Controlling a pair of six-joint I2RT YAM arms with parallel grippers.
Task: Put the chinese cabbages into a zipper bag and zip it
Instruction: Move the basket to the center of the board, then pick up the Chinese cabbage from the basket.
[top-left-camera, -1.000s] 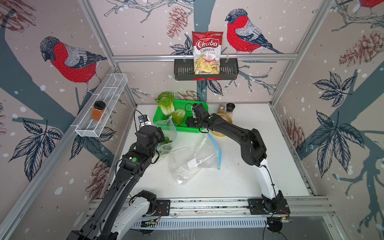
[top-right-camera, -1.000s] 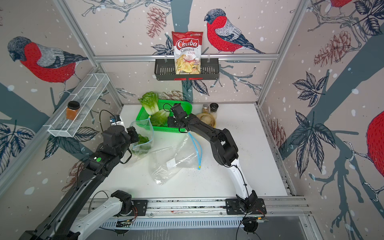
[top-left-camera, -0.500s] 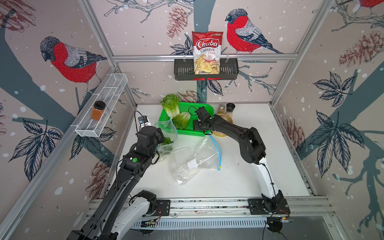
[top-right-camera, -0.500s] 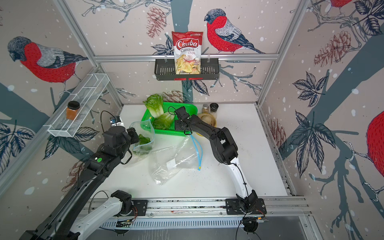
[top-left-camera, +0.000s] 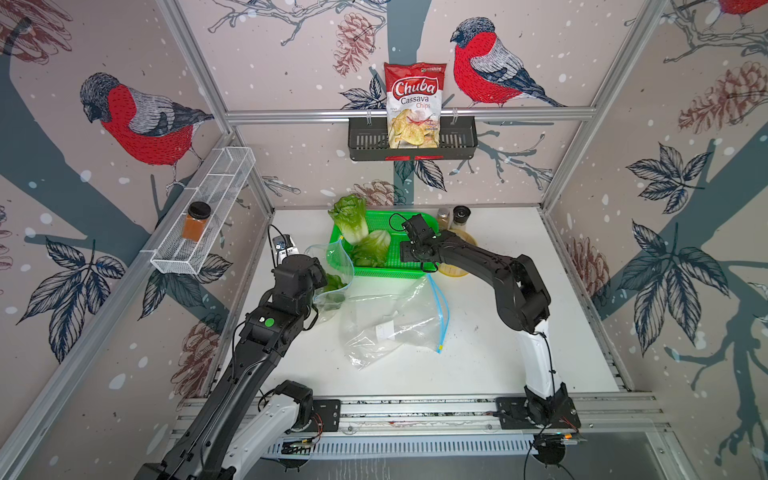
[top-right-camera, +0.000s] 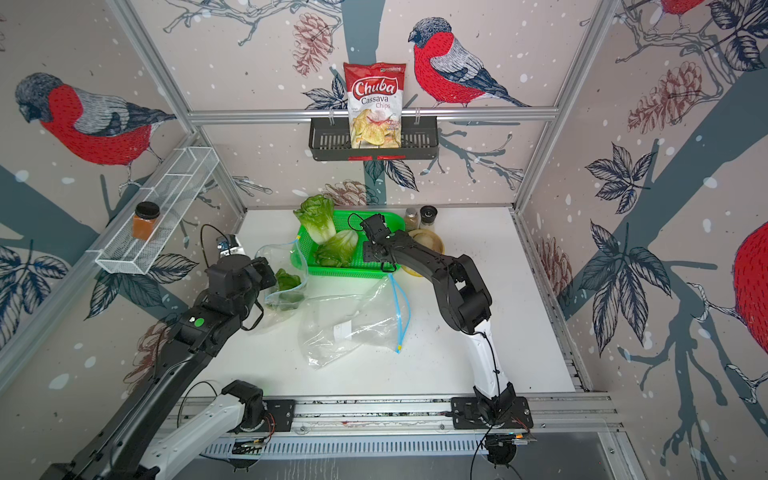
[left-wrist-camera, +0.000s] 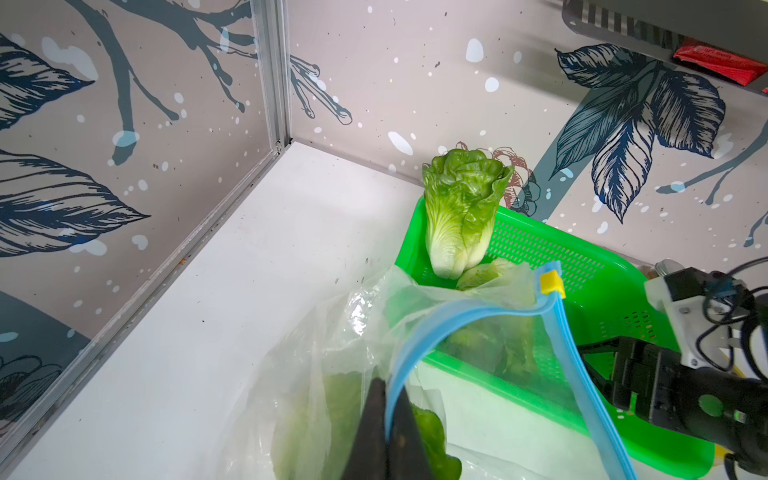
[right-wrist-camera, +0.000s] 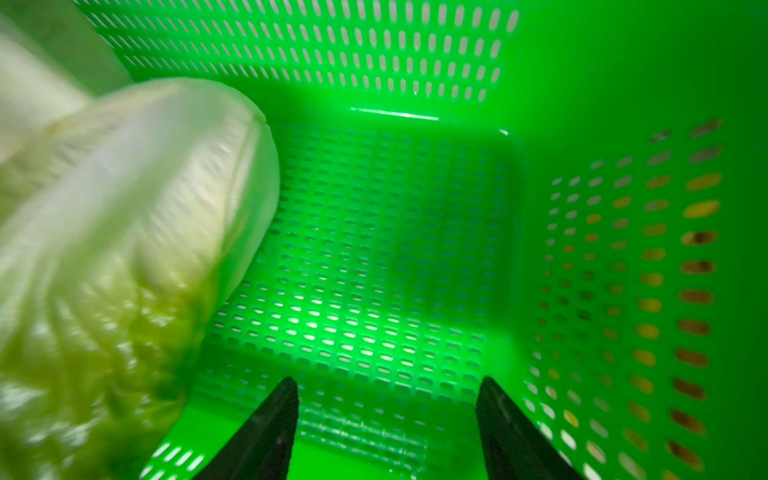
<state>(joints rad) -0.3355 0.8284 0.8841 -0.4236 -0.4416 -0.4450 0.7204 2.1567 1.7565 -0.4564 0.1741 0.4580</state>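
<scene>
Inside the green basket (right-wrist-camera: 415, 62), right gripper (right-wrist-camera: 387, 390) spread, empty.
Plastic veils the bagged cabbage (left-wrist-camera: 328, 415); left gripper (left-wrist-camera: 386, 419) pinches the zipper bag (left-wrist-camera: 324, 332) rim; basket cabbage (right-wrist-camera: 124, 199) blurred.

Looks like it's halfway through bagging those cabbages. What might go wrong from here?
1. The left end effector pinches the zipper bag only at its blue rim; the thin plastic might slip and the mouth collapse.
2. The right end effector stands open over bare green basket floor, beside the lying cabbage; closing here would likely grab nothing.
3. The upright cabbage stands at the basket's corner and may topple out if nudged.
</scene>
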